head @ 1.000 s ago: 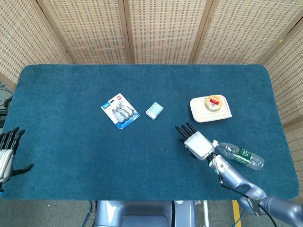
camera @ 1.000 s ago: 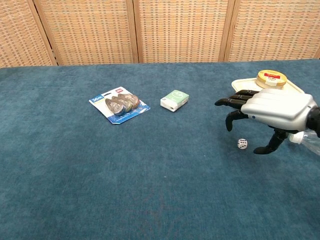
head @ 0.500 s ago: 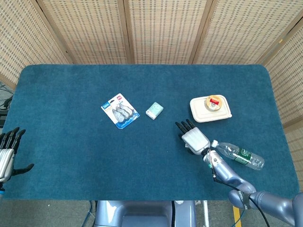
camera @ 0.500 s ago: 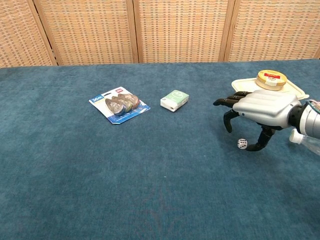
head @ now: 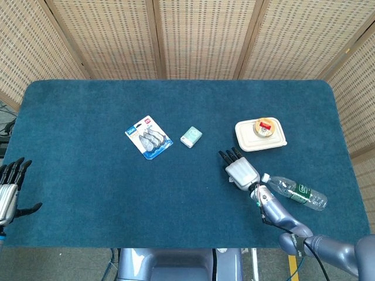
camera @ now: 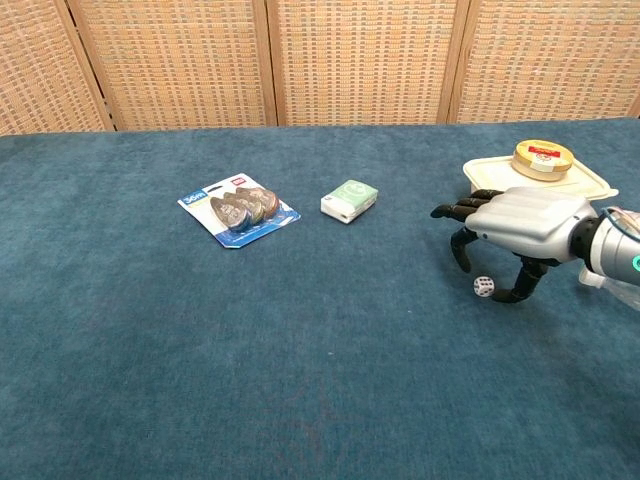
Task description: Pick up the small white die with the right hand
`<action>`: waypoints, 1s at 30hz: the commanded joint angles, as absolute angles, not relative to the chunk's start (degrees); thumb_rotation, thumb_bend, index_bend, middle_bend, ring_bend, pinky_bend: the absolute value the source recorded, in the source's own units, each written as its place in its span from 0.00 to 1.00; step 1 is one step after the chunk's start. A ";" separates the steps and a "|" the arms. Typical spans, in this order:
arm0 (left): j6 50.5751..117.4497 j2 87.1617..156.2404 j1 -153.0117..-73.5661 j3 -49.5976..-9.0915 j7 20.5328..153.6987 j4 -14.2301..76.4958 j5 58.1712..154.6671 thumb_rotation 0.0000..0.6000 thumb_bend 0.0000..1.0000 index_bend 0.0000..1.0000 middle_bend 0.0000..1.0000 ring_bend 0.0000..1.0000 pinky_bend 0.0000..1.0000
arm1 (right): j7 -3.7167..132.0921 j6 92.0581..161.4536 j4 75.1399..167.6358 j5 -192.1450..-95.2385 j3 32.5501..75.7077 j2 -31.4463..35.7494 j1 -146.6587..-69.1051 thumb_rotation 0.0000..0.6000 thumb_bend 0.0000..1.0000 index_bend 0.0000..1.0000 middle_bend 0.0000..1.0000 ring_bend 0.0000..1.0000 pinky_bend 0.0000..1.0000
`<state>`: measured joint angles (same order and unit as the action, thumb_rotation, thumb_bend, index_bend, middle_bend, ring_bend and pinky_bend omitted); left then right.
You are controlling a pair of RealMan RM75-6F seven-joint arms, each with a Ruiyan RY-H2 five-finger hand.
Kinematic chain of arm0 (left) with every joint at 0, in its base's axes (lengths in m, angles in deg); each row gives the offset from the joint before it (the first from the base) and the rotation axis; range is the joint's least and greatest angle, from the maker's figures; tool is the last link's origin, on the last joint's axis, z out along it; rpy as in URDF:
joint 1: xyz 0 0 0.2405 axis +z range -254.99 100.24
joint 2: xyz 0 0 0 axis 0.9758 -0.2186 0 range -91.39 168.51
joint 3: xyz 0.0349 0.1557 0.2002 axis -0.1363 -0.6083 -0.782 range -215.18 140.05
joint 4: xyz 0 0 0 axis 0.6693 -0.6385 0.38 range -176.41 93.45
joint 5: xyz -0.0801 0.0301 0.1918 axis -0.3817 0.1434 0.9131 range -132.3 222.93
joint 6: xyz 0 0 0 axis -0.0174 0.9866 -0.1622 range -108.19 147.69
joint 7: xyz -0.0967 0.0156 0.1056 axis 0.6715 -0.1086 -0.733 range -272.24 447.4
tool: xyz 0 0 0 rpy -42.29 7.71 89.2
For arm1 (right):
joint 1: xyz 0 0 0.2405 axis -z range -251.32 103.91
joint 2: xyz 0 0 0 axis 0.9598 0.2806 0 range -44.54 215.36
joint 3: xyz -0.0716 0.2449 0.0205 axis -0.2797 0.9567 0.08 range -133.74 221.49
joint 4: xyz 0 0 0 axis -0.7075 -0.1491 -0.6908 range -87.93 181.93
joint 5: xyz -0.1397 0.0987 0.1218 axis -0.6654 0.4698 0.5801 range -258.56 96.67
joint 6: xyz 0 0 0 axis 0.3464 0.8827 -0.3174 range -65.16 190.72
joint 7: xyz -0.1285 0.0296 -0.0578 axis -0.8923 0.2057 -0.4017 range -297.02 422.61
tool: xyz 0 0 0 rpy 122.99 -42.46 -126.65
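The small white die (camera: 484, 287) lies on the blue table cloth, seen in the chest view just below my right hand (camera: 515, 228). That hand hovers low over it, palm down, fingers curved down on one side of the die and the thumb down on the other, with nothing held. In the head view the die shows at the right hand's left edge. My left hand (head: 8, 188) hangs open off the table's left edge, far from the die.
A white tray (head: 247, 140) with a round tin (head: 265, 127) sits behind the right hand. A plastic bottle (head: 296, 192) lies beside the right forearm. A small green-white box (head: 191, 136) and a blister pack (head: 149, 137) lie at mid-table.
The right hand has lowered toward the table and moved slightly forward, so its fingers and thumb now bracket the die. The left hand has not moved.
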<state>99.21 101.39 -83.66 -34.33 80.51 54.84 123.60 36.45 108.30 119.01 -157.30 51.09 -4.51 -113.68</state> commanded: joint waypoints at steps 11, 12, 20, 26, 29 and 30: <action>99.26 101.38 -83.71 -34.34 80.43 54.93 123.38 1.00 0.06 0.00 0.00 0.00 0.00 | 35.63 108.57 118.06 -155.52 50.42 -5.09 -114.42 1.00 0.36 0.55 0.00 0.00 0.00; 99.26 101.38 -83.72 -34.33 80.42 54.94 123.37 1.00 0.06 0.00 0.00 0.00 0.00 | 35.64 108.65 118.00 -155.46 50.34 -5.14 -114.45 1.00 0.36 0.56 0.00 0.00 0.00; 99.32 101.32 -83.73 -34.36 80.48 55.01 123.31 1.00 0.06 0.00 0.00 0.00 0.00 | 35.80 109.72 119.24 -155.65 49.95 -4.55 -114.76 1.00 0.37 0.58 0.00 0.00 0.00; 99.41 101.11 -83.71 -34.35 80.88 55.17 123.38 1.00 0.06 0.00 0.00 0.00 0.00 | 35.32 113.14 128.82 -157.34 51.32 0.85 -114.95 1.00 0.39 0.58 0.00 0.00 0.00; 99.58 100.94 -83.61 -34.46 81.26 55.22 123.67 1.00 0.06 0.00 0.00 0.00 0.00 | 33.29 115.10 135.99 -157.43 52.99 4.68 -115.30 1.00 0.39 0.58 0.00 0.00 0.00; 99.67 100.86 -83.55 -34.52 81.43 55.25 123.82 1.00 0.06 0.00 0.00 0.00 0.00 | 32.29 115.69 138.51 -157.26 53.63 6.03 -115.45 1.00 0.39 0.58 0.00 0.00 0.00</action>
